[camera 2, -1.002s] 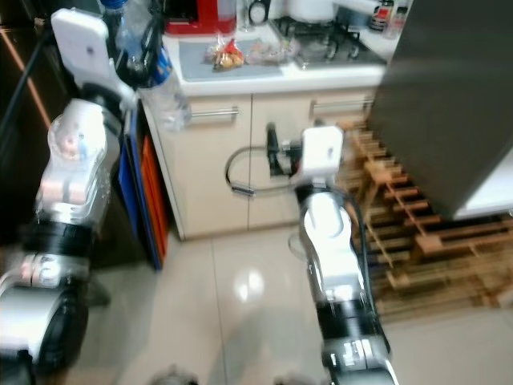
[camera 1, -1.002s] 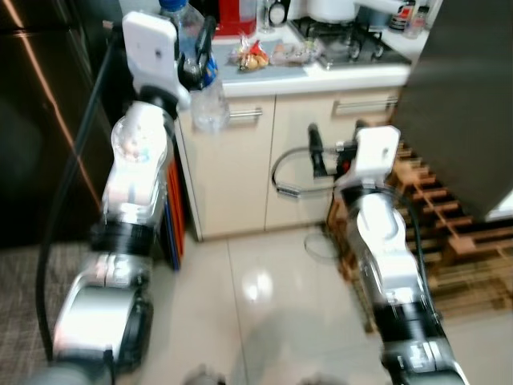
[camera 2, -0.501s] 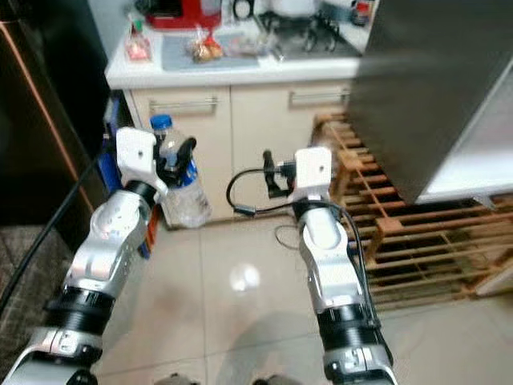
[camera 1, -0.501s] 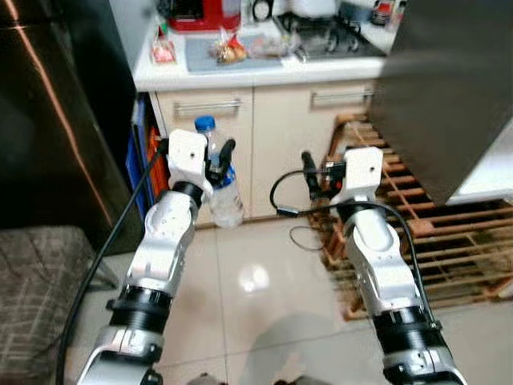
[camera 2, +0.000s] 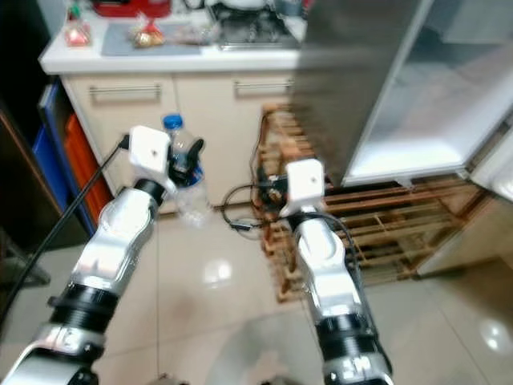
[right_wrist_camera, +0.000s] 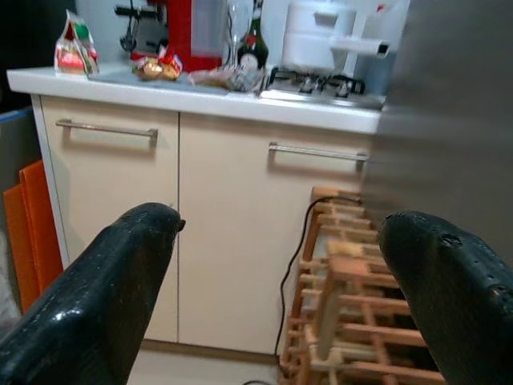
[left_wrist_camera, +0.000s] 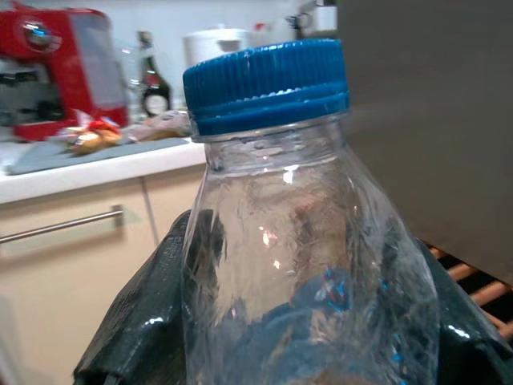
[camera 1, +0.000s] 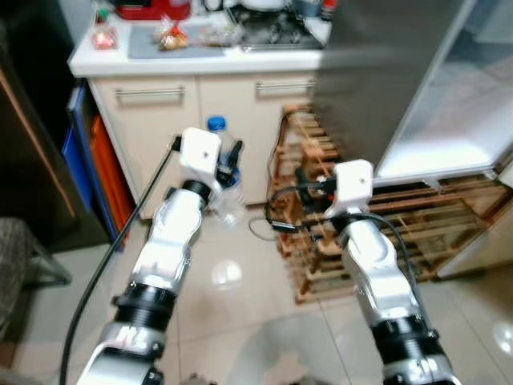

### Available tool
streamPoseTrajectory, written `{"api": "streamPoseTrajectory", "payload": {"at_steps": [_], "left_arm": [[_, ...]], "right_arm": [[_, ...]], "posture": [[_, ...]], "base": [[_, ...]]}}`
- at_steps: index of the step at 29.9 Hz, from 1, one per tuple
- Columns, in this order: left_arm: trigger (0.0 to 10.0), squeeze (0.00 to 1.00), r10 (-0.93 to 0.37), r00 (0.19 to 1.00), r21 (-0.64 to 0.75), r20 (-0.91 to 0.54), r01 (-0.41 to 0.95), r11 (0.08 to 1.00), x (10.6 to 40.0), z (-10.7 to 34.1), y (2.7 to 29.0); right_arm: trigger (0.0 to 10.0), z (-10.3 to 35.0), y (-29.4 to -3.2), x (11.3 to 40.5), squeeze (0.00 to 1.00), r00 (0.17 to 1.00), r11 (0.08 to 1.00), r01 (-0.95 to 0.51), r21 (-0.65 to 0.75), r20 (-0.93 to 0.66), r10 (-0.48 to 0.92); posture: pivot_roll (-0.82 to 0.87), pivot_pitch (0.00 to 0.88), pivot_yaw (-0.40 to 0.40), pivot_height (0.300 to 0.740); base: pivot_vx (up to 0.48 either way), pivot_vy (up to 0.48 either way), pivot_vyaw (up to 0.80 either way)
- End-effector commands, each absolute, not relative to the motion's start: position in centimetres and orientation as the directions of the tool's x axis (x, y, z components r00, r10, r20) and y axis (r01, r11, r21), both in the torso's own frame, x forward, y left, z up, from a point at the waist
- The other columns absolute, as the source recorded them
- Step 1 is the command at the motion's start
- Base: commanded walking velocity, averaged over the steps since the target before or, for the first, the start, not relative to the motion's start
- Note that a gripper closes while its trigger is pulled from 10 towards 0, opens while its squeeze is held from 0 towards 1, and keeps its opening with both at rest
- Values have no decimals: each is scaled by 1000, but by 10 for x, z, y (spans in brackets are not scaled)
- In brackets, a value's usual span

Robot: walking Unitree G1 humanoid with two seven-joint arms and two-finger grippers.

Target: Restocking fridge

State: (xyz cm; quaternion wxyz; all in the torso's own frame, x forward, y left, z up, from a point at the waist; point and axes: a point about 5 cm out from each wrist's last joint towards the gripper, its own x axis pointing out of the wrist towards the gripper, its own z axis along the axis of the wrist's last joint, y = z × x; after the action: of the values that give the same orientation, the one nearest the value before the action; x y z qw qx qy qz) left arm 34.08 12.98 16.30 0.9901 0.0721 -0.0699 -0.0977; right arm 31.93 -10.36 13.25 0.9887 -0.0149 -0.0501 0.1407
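Observation:
A clear plastic water bottle (camera 1: 228, 196) with a blue cap (camera 1: 215, 123) is upright in my left gripper (camera 1: 227, 160), which is shut on its body in front of the cream cabinets (camera 1: 160, 120). In the left wrist view the bottle (left_wrist_camera: 296, 265) sits between the black fingers (left_wrist_camera: 152, 321). My right gripper (camera 1: 307, 186) hangs open and holds nothing, over the edge of a wooden pallet (camera 1: 401, 233). Its fingers (right_wrist_camera: 120, 281) stand wide apart in the right wrist view. The open fridge is at the right, with a dark grey side wall and a white inside (camera 1: 453, 120).
A counter (camera 1: 200, 58) at the back carries a red appliance (camera 1: 148, 8), snack packets and a gas hob. Blue and orange boards (camera 1: 92, 156) lean left of the cabinets. A black cable (camera 1: 272, 224) trails on the glossy tile floor beside the pallet.
The whole view has swung right, bringing the open fridge into sight. My left arm has come down from counter height with the bottle still gripped. The right gripper stays open.

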Motion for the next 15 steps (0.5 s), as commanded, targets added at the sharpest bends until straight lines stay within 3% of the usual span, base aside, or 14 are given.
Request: {"api": "streamPoseTrajectory", "payload": {"at_steps": [1, 5, 11, 15], "left_arm": [[10000, 0, -224, 965, 166, 133, 201, 965, 342, 166, 121], [10000, 0, -231, 965, 177, 125, 208, 962, 341, 164, 116], [10000, 0, -247, 962, 161, 121, 226, 961, 341, 159, 110], [10000, 0, -294, 943, 173, 155, 267, 948, 337, 163, 102]], "right_arm": [[10000, 131, -112, 321, 0, 961, 964, -261, -53, 83, 265], [10000, 129, -114, 321, 0, 961, 964, -261, -54, 75, 265], [10000, 112, -122, 311, 0, 961, 958, -273, -90, 21, 275], [10000, 105, -123, 307, 0, 953, 946, -304, -110, -16, 304]], "posture": [[-4, 0, 3, 740], [-6, 0, 1, 740], [-14, 0, -33, 740], [-16, 0, -51, 740]], "base": [[0, -420, -731], [183, -412, -741], [90, 0, -717], [451, 0, 0]]}}
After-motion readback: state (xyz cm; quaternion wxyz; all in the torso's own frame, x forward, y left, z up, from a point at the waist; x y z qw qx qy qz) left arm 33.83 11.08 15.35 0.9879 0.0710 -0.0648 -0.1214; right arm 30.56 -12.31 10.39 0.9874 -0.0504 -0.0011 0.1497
